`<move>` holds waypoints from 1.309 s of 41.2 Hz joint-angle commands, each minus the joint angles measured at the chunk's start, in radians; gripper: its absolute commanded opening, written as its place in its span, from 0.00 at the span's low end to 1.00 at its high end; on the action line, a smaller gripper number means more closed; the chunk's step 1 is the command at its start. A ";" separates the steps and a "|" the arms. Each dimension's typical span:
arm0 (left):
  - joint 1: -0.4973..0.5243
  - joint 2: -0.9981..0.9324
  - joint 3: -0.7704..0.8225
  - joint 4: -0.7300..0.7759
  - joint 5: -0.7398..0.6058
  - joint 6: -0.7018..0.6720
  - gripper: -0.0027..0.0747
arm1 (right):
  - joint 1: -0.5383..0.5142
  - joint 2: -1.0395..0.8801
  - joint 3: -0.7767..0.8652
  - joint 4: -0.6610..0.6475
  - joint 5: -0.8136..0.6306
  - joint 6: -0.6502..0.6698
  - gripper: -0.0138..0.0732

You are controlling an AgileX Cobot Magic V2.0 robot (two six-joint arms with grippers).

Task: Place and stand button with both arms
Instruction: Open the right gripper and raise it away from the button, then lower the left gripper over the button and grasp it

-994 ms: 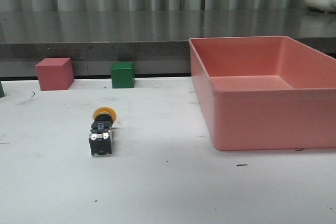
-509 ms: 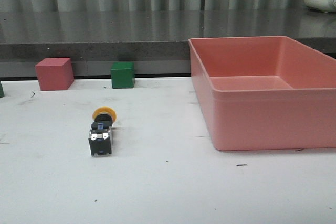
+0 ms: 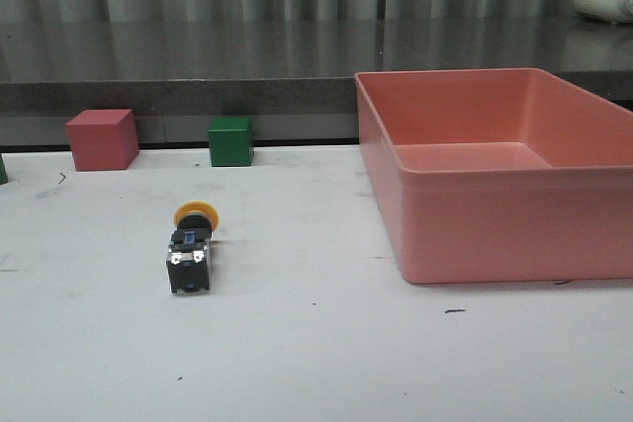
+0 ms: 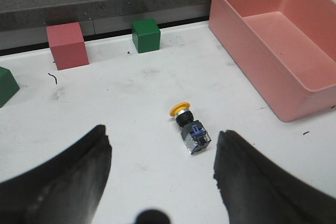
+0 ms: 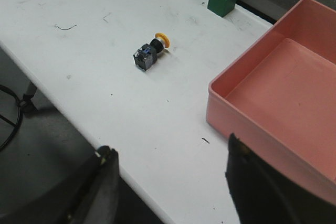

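Lying on its side on the white table (image 3: 326, 363), we see the button (image 3: 190, 248), its yellow cap toward the green cube (image 3: 230, 140), well left of the pink bin (image 3: 495, 214). Our left gripper (image 4: 163, 166) hangs above it, released; our right gripper (image 5: 170, 182) hangs farther off, spread wide and empty.

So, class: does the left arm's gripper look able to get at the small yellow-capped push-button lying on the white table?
Probably yes: the left gripper is open, and the yellow-capped push-button lies on its side on bare table with nothing between them.
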 commanded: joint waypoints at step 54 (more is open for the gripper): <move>-0.167 0.905 -0.602 0.025 0.318 -0.196 0.77 | -0.002 -0.024 -0.013 -0.012 -0.055 -0.010 0.70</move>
